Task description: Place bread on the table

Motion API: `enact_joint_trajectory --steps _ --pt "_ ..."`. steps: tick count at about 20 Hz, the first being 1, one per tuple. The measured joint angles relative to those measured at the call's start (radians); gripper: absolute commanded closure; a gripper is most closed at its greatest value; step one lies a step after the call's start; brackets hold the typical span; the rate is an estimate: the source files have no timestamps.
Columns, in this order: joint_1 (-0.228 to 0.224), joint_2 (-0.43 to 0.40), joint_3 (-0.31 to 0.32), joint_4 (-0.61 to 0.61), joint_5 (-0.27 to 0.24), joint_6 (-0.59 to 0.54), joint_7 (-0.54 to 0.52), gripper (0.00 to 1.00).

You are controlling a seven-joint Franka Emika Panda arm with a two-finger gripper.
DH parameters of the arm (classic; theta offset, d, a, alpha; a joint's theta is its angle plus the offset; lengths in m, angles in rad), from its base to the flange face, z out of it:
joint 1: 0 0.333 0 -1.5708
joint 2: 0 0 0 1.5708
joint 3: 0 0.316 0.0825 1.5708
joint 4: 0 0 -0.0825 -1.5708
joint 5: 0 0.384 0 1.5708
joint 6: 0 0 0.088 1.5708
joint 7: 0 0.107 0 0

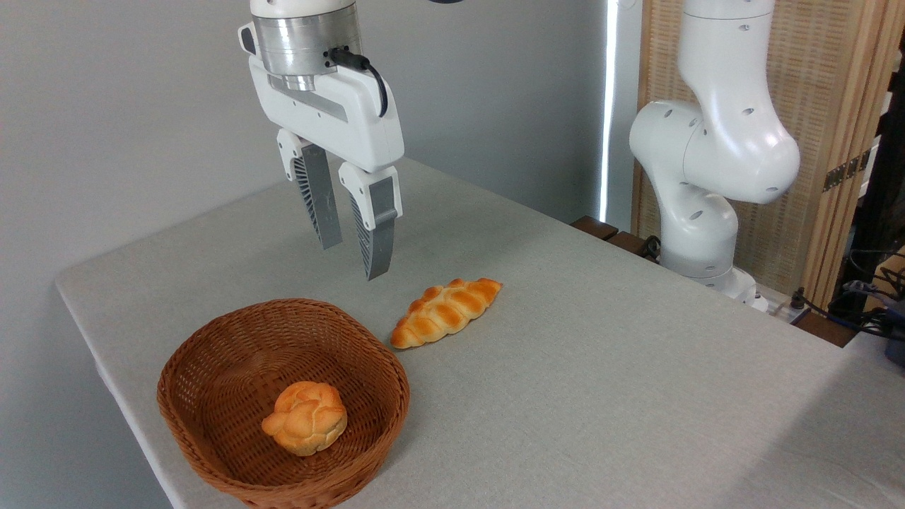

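The bread [446, 311], a long braided golden-orange loaf, lies flat on the grey-beige table [601, 382], just right of the wicker basket's far rim. My gripper [351, 261] hangs in the air above and to the left of the loaf, over the basket's far edge. Its two grey ribbed fingers [374, 237] point down with a wide gap and hold nothing. Nothing touches the loaf.
A brown wicker basket [212, 367] stands at the table's near left corner with a small round knotted bun [306, 417] inside. The arm's white base [707, 177] rises at the table's far right edge. Cables and dark gear [870, 311] sit beyond it.
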Motion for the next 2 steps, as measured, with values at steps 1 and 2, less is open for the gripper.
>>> enact_joint_trajectory --steps 1,2 --pt "0.000 0.000 0.000 0.000 0.000 -0.001 0.000 0.00" --pt "0.000 0.000 0.000 0.000 0.000 -0.001 0.000 0.00"
